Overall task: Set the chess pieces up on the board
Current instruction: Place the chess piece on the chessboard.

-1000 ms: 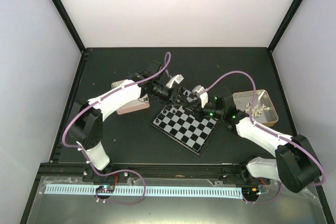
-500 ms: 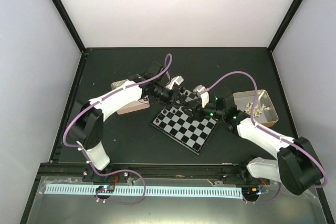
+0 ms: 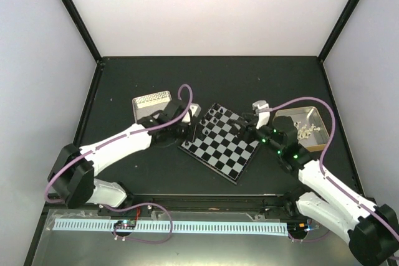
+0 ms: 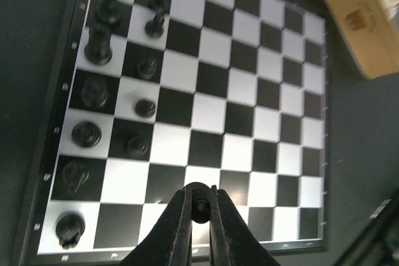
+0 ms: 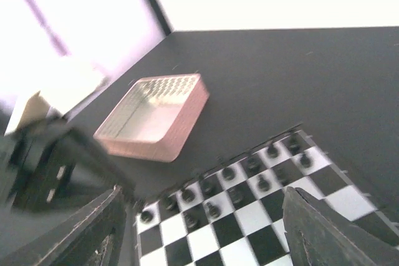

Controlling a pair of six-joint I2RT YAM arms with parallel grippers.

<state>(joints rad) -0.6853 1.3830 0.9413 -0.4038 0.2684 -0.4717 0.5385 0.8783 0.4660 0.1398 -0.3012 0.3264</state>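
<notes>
A small black chessman (image 4: 200,209) is pinched between the fingertips of the left gripper (image 4: 199,196), whose jaws are closed down to the width of that piece. It hangs over the board (image 4: 249,91), close to the rim nearest the wrist camera; whether it touches the square beneath cannot be told. The other black chess pieces (image 4: 98,49) stand in two files along the board's side, at 10 to 11 o'clock from the held one and well apart from it. At 1 o'clock, off the board, lies a tan tin (image 4: 365,29); seen from above, it sits at 3 o'clock from the board and holds pale chess pieces (image 3: 307,130). A second tin (image 3: 153,100) lies at 10 o'clock from the board on the dark table (image 3: 280,85). The right gripper (image 5: 202,194) hovers over the board with its fingers spread wide and nothing between them, the black files at 12 o'clock from its gap
</notes>
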